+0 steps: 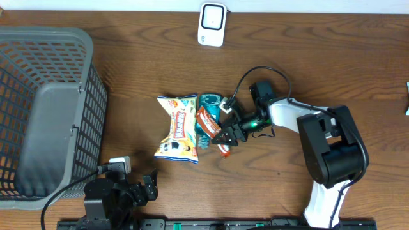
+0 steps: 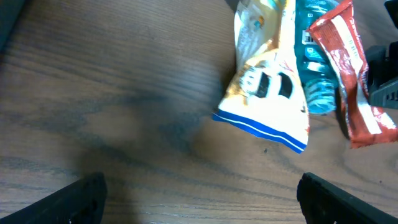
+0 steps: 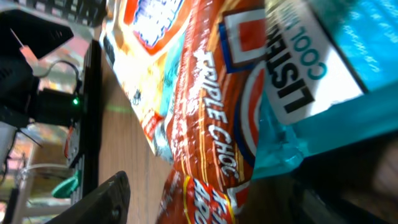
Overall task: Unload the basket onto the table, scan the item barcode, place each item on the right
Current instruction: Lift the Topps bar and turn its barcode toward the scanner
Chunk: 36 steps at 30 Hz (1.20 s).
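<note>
Right tool [image 1: 225,136]: fingers apart, set low over the near end of the red wrapper [image 1: 206,120]. In the wrist view one finger [image 3: 107,198] stands clear of the foil with bare wood between. The other side is in shadow, so contact there cannot be told.
Red wrapper: lies partly across the teal pack, its length running out from between the right tool's fingers and away from the tool.
Teal pack [image 1: 208,101]: just past the right tool's tip, partly under the wrapper.
Chip bag [image 1: 179,128]: beyond the wrapper from the right tool, touching it.
White scanner [image 1: 211,24]: well apart from the right tool, out past the pile by the surface's far edge.
Left tool [image 1: 147,186]: fingers spread wide, holding nothing, with the chip bag ahead of it and the wrapper well apart.
Basket [image 1: 92,83]: beside the left tool, far from the right tool.
</note>
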Tool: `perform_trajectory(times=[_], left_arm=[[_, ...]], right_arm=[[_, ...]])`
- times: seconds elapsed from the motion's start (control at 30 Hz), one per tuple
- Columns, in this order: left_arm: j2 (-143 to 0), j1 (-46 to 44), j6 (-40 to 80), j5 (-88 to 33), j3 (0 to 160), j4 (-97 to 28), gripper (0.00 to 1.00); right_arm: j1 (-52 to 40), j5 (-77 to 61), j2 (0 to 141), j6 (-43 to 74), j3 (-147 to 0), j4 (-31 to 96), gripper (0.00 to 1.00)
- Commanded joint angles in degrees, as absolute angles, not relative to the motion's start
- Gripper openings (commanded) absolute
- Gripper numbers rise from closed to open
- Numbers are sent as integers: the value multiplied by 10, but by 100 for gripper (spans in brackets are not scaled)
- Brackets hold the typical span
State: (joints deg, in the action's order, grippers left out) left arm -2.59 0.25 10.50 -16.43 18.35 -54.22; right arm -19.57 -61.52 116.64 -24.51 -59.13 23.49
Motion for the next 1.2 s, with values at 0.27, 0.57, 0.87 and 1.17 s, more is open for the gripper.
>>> perform_trajectory(times=[0.27, 0.57, 0.87, 1.17], left_arm=[[-26, 0, 102, -169, 185, -548, 98], [-26, 0, 102, -169, 185, -548, 98], [-26, 0, 102, -169, 185, -548, 98], [-26, 0, 102, -169, 185, -548, 98]], right_arm=[[-218, -537, 1174, -228, -589, 234, 25], [-198, -562, 1158, -229, -601, 267, 1], [-184, -583, 1051, -313, -601, 365, 1], [-184, -610, 918, -400, -601, 474, 1]])
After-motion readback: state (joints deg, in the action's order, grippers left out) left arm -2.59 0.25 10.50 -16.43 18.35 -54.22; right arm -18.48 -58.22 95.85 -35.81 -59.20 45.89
